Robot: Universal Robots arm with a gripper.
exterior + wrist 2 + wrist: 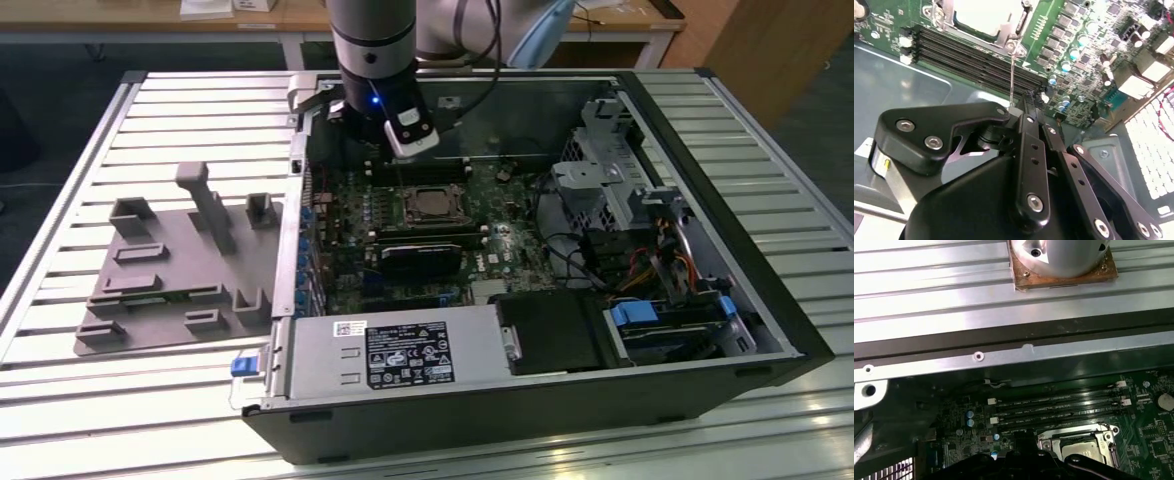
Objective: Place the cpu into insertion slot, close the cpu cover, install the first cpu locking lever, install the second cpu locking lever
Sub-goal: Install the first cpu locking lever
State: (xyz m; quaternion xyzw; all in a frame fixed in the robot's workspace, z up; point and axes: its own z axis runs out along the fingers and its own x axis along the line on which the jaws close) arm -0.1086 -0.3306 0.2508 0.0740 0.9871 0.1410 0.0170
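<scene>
Open computer case on slatted desk; grey moulded fixture beside it, exterior view's left; power supply inside case.

Thin wire lever stands upright right at the jaws; touching or just off, I can't tell. Just past the jaws lie the memory slots, low and flat, then the socket, with open air above both. On the jaws' other side the case wall sits near. The drive cage is well apart.
</scene>
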